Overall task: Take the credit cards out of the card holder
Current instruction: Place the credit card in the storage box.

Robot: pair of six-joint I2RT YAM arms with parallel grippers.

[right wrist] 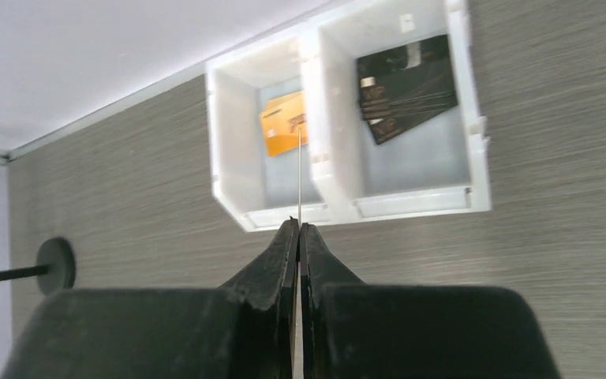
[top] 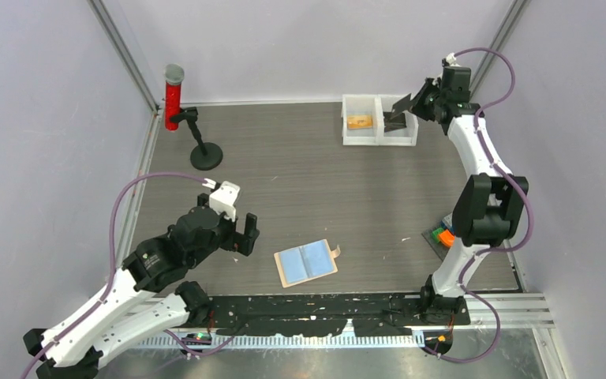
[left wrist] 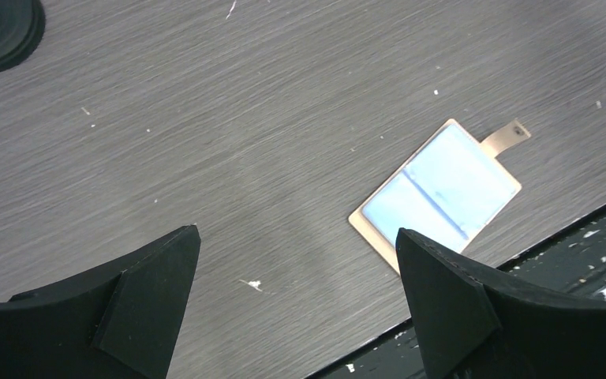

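The card holder (top: 308,263) lies open on the table near the front edge, its glossy grey-blue pockets (left wrist: 438,192) facing up and its snap tab to the right. My left gripper (top: 245,237) hovers open just left of it, and nothing is between its fingers (left wrist: 296,230). My right gripper (top: 420,101) is shut on a dark credit card (top: 401,104) above the white two-part bin (top: 379,140). In the right wrist view this card shows edge-on as a thin line (right wrist: 298,170) rising from the gripper (right wrist: 298,223). More dark credit cards (right wrist: 405,87) lie in the bin's right compartment.
An orange-tan card (right wrist: 284,122) sits in the bin's left compartment. A red cylinder with a grey cap (top: 173,99) and a black stand with a round base (top: 205,155) are at the back left. Small orange and green items (top: 442,235) lie by the right arm.
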